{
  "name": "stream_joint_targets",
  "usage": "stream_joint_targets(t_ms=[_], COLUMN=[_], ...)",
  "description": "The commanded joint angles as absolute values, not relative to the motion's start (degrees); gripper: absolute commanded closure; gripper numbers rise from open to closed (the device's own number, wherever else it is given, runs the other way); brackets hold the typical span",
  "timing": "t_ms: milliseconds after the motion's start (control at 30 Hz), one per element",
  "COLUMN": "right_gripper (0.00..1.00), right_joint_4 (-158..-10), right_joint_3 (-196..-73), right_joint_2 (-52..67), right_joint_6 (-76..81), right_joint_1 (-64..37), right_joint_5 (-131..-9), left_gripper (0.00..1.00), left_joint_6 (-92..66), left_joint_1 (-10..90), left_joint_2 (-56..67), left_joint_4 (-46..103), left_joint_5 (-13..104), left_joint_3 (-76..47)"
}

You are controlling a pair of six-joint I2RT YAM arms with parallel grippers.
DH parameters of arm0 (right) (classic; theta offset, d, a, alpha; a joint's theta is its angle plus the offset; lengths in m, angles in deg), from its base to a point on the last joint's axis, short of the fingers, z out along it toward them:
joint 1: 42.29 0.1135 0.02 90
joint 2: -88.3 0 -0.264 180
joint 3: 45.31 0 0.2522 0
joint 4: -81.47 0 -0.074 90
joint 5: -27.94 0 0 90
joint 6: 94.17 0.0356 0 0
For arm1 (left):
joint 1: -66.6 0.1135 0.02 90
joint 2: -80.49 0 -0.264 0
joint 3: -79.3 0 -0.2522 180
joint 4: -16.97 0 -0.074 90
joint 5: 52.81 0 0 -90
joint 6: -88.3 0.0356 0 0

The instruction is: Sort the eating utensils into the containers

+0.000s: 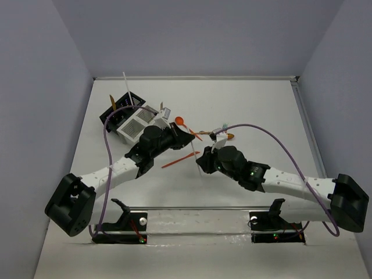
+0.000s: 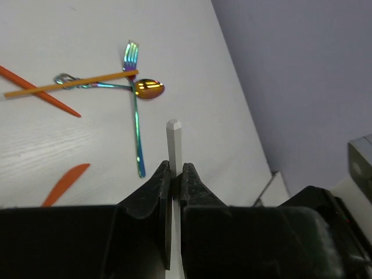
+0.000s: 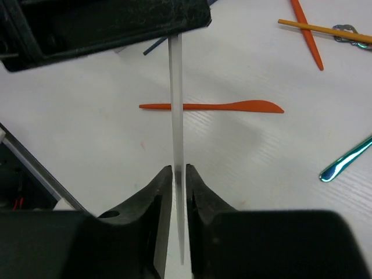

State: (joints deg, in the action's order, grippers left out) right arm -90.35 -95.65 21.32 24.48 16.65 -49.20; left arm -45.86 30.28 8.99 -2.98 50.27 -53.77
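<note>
White stick [image 2: 174, 142]: held off the worktop [image 1: 261, 110] near its middle, pinched by the left claw only, the right one letting go. Left claw [image 2: 177, 170] closed tight on it, fingers all but meeting, a short blunt end poking past the tips. Right claw [image 3: 179, 171] opening around the white stick, jaws wider than the stick. From there the stick runs straight up and goes out of sight under the left arm's black housing. Top view: the two claws nose to nose, just right of the caddies.

Black caddy [image 1: 111, 112] and white caddy [image 1: 136, 123] side by side, touching, at the far left of the worktop. A tall white utensil [image 1: 125, 87] rises from the black one; other contents too small to tell.

Loose on the worktop:
- orange knife [image 3: 215, 106] lying flat, crossed in the right wrist view by the held stick
- rainbow fork [image 2: 137, 125] with a gold spoon [image 2: 149, 88] touching its neck
- yellow stick [image 2: 70, 85] lying across an orange stick [image 2: 61, 106]
</note>
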Motion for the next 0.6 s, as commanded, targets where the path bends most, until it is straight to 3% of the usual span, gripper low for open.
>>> stream_joint_targets(t_ms=[0, 133, 200, 567], right_gripper=[0.65, 0.37, 0.33, 0.34], right_joint_4=[-93.03, -90.66, -89.52, -85.12], right_joint_3=[-94.32, -92.91, -92.39, -87.90], right_joint_2=[25.01, 31.41, 34.06, 42.42], right_joint_6=[24.31, 23.87, 23.61, 23.96], right_joint_1=[17.04, 17.04, 17.04, 17.04], right_joint_5=[-48.09, -45.55, -44.40, -36.49], left_gripper=[0.94, 0.94, 0.94, 0.94], left_joint_6=[-39.85, -36.43, -35.19, -27.72], left_joint_1=[31.27, 31.27, 31.27, 41.09], left_joint_2=[11.58, 13.78, 14.75, 12.82], left_joint_4=[-1.18, 4.62, 6.55, 17.98], left_joint_5=[42.56, 37.73, 34.04, 22.78], left_joint_3=[-49.51, -45.64, -42.49, -22.44])
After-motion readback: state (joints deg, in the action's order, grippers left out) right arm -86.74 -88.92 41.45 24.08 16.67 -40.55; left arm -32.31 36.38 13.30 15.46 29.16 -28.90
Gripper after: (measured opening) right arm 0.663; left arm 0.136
